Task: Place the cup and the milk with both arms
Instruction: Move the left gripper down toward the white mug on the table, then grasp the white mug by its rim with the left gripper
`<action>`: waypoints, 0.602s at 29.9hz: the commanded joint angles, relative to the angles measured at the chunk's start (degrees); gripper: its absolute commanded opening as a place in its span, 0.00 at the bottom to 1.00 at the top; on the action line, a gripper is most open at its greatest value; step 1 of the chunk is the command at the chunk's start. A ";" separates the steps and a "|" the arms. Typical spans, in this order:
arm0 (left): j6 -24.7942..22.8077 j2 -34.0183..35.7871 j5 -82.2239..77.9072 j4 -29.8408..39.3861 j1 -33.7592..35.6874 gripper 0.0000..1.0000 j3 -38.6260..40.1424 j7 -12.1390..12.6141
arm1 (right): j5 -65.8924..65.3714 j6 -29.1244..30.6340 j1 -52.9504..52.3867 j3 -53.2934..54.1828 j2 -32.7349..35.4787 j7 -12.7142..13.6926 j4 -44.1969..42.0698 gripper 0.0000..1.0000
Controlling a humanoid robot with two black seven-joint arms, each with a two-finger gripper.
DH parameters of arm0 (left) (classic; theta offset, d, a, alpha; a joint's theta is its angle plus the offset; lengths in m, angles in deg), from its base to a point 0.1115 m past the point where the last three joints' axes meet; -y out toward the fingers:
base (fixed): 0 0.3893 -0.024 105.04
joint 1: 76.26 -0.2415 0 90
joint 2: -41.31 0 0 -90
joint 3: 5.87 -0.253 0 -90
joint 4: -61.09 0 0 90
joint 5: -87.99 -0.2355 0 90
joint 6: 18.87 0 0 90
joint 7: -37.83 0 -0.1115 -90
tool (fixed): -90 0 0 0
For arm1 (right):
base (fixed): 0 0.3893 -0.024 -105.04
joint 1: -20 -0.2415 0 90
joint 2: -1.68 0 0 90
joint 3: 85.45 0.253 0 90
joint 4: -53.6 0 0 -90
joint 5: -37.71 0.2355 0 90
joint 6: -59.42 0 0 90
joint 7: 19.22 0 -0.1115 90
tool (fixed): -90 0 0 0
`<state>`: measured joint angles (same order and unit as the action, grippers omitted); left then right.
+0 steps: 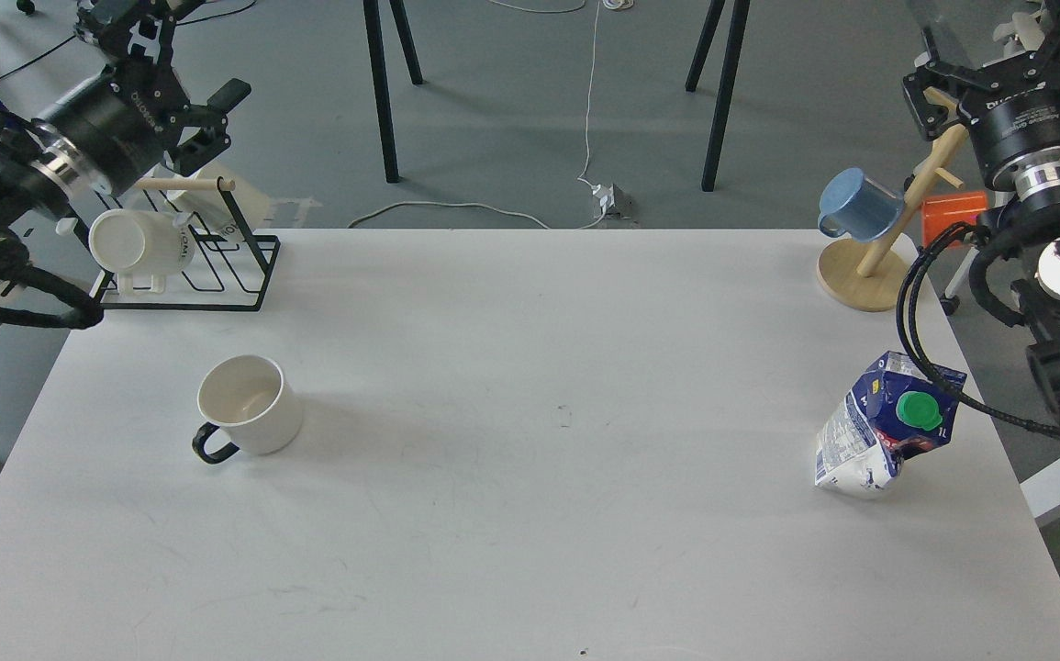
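A white cup [250,413] with a black handle stands upright on the left part of the white table [530,514], handle toward the front left. A blue and white milk carton [887,427] with a green cap stands dented and leaning near the table's right edge. My left gripper [176,50] is open and empty, up beyond the table's far left corner, well away from the cup. My right gripper [993,50] is open and empty beyond the far right corner, high behind the carton.
A black wire rack [217,280] at the far left holds a white mug [139,243] lying on its side. A wooden mug tree [869,271] at the far right carries a blue mug [860,204] and an orange mug [954,218]. My right arm's cable [915,303] loops beside the carton.
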<state>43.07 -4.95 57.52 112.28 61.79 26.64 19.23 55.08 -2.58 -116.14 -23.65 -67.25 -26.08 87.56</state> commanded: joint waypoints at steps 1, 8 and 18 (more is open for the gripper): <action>0.06 7.39 -11.50 7.32 -2.35 0.95 -0.07 -0.39 | 0.12 0.00 0.09 -0.01 -0.06 0.01 0.05 0.99; 4.94 10.58 -45.08 12.27 -7.97 0.89 -0.43 -3.45 | 0.04 0.00 1.23 0.96 0.11 0.01 1.72 0.99; 16.80 6.10 -72.95 5.07 -10.35 0.84 -9.20 -7.14 | 0.03 0.00 2.64 1.22 0.99 0.01 2.87 0.99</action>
<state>55.81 2.94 -8.75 119.91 51.49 20.92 14.48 55.11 -2.58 -113.79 -22.44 -66.40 -26.08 90.44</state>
